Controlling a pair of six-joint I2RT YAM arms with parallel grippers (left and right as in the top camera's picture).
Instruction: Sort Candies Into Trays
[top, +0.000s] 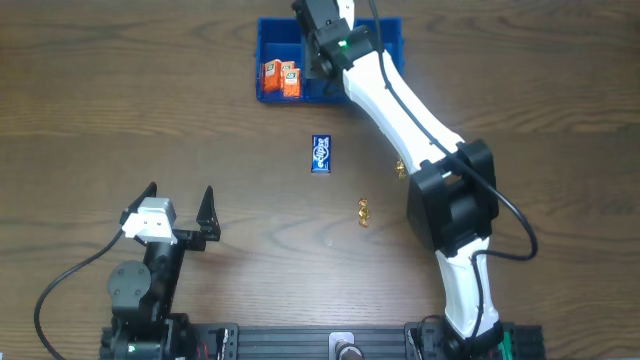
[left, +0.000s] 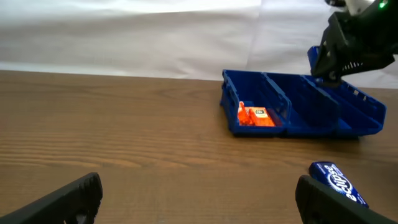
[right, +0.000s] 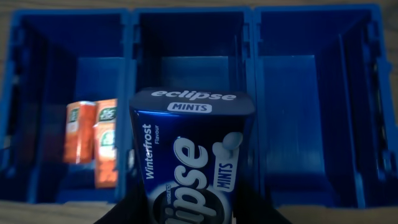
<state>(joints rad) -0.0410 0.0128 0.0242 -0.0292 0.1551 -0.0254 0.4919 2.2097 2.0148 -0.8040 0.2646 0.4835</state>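
Note:
A blue three-compartment tray (top: 390, 40) stands at the far middle of the table. Its left compartment holds orange candy boxes (top: 281, 79) (right: 93, 134) (left: 256, 116). My right gripper (top: 325, 45) (right: 189, 211) hangs over the tray, shut on a dark blue mint tin (right: 193, 155) held upright above the middle compartment (right: 193, 81). A second blue mint tin (top: 321, 153) (left: 339, 181) lies flat on the table in front of the tray. My left gripper (top: 180, 205) (left: 199, 199) rests open near the front left, holding nothing.
Two small gold-wrapped candies (top: 364, 211) (top: 400, 168) lie on the wood right of centre, close to the right arm (top: 450, 200). The tray's right compartment (right: 305, 106) has a bare floor. White cloth (left: 124, 31) backs the table's far edge.

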